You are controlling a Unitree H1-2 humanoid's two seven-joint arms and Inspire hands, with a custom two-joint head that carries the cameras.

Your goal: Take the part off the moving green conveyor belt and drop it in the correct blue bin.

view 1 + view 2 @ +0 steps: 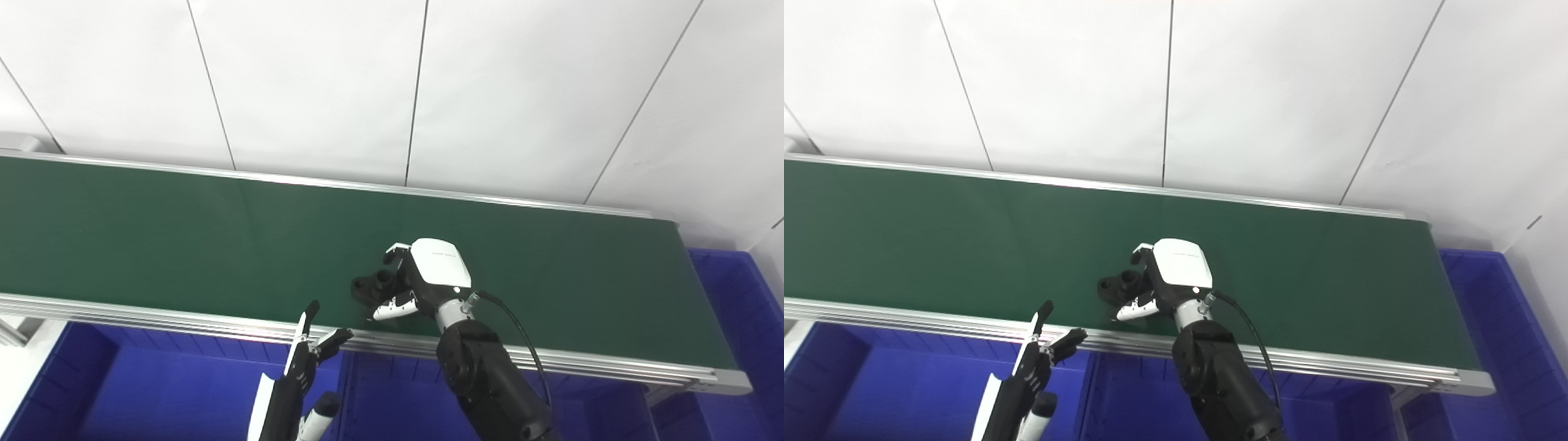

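A small black part (369, 285) lies on the green conveyor belt (184, 245), near its front edge; it also shows in the right eye view (1116, 286). My right hand (422, 275) rests on the belt with its fingers (395, 252) above the part and its thumb below, still open around the part's right side. The part's left end sticks out of the hand. My left hand (303, 361) is open and empty, fingers apart, just in front of the belt's near rail, above a blue bin (153, 392).
The belt's aluminium rails (184, 321) run along front and back. A second blue bin (392, 404) sits below the belt in front, and another (747, 318) past the belt's right end. A white panelled wall stands behind.
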